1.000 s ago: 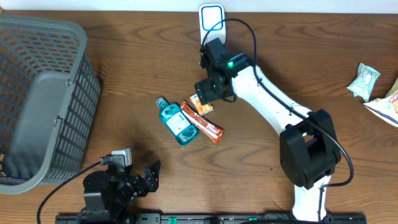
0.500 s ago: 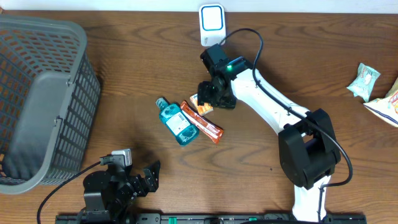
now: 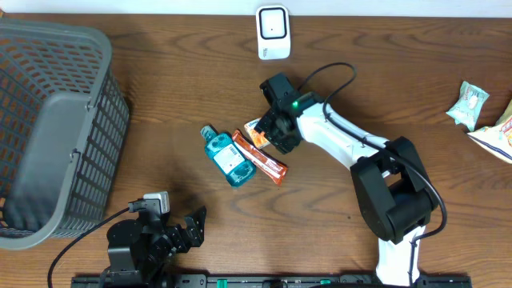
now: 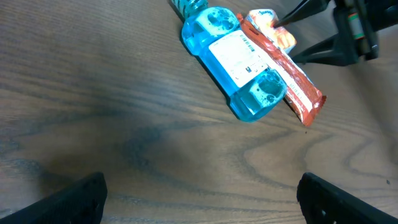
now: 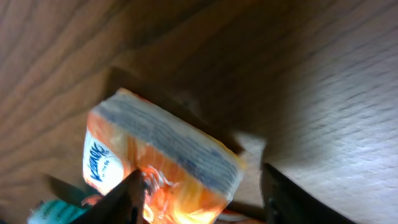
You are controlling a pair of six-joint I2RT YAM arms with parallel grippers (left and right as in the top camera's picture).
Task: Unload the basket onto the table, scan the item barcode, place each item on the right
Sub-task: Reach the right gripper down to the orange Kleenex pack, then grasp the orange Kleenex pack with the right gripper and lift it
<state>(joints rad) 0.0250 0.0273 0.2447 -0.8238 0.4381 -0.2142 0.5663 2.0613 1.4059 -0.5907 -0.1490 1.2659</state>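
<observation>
An orange tissue packet [image 3: 256, 130] [image 5: 161, 155] lies on the wooden table beside a long orange-red wrapper [image 3: 262, 160] and a blue mouthwash bottle [image 3: 226, 157] [image 4: 239, 59]. My right gripper [image 3: 270, 134] [image 5: 202, 186] is down over the packet with its jaws on either side. Its left finger [image 5: 127, 199] touches the packet, while a small gap shows at the right finger [image 5: 292, 199]. The white scanner [image 3: 273, 32] stands at the table's far edge. My left gripper [image 3: 192, 224] [image 4: 202, 199] rests near the front edge, wide open and empty.
A grey mesh basket [image 3: 48, 120] fills the left side of the table. Snack packets [image 3: 468, 104] lie at the right edge. The right arm's cable loops above its wrist.
The right arm has moved from near the scanner toward me and down onto the orange packet, and its jaws have narrowed around it. The left arm has not moved.
</observation>
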